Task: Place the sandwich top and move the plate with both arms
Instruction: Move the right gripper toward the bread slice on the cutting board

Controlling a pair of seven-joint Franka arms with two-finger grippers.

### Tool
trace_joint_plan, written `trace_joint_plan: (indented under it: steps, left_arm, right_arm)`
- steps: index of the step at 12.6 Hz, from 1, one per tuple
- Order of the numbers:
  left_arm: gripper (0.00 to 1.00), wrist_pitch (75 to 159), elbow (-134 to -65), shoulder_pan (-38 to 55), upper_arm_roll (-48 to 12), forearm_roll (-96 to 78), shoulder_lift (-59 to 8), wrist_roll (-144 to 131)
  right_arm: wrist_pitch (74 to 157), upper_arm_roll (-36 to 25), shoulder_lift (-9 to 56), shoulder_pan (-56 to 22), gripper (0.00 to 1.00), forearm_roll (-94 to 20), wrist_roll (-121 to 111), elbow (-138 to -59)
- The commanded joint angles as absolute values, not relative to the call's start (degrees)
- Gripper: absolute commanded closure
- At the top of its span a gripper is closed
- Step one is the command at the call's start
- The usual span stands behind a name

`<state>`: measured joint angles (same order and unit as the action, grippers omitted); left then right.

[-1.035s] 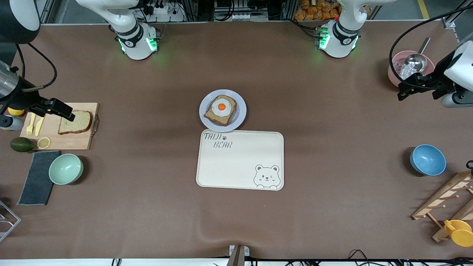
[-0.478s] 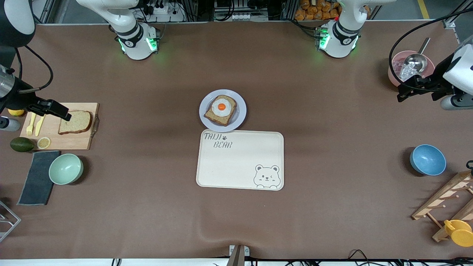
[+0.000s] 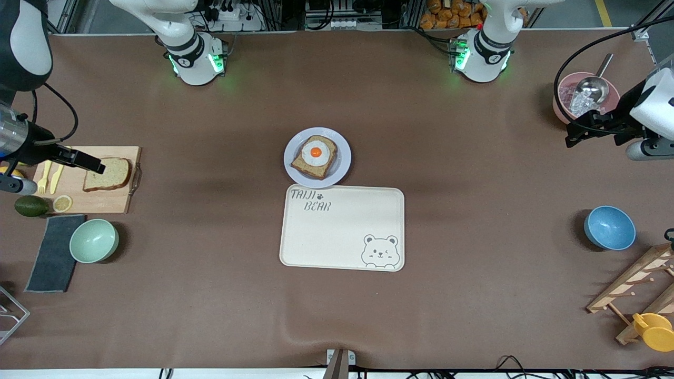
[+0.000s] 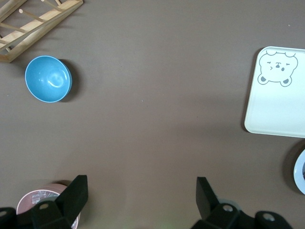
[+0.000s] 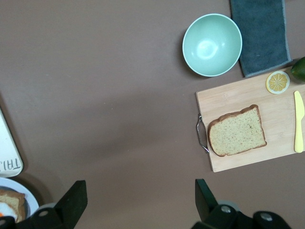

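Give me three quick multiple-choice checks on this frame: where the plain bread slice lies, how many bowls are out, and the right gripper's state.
1. The plain light-brown bread slice lies on:
A. the wooden cutting board
B. the cream bear-print tray
C. the round lavender-white plate

2. Bowls on the table:
A. one
B. three
C. five

3. The right gripper is:
A. shut on the bread
B. open above the board
C. out of view

Key: A, the slice rests on the board; B, mint-green, blue, pink; B, fingers stand apart, holding nothing.
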<state>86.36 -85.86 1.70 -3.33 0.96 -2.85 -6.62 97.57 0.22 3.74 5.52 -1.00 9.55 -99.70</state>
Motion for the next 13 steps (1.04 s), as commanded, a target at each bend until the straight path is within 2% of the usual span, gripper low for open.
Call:
trace_joint_plan:
  steps: [1,4,6,11,13]
  left_arm:
    - [0.00,86.13,-85.60,1.49,-3.52,0.00,-3.25,-5.71]
    - [0.00,86.13,-85.61,1.41,-3.60,0.00,-3.60,-5.71]
    - [0.00,86.13,-85.61,1.41,-3.60,0.00,-3.78,-5.71]
    - [0.00,86.22,-85.43,2.73,-3.69,-0.09,-3.69,-5.80]
    - [0.00,86.13,-85.43,2.64,-3.69,-0.09,-3.60,-5.80]
  right_arm:
    - [102.54,0.79,3.25,9.12,0.00,-2.02,4.77,-104.31]
    - [105.46,0.70,3.34,13.96,0.00,-7.02,-0.16,-109.06]
    - [109.05,0.70,4.13,16.86,0.04,-7.21,-5.16,-111.79]
    - [111.61,0.70,9.48,23.80,0.05,-9.84,-14.21,-111.97]
    - [112.32,0.79,11.85,26.88,0.08,-10.54,-18.79,-111.97]
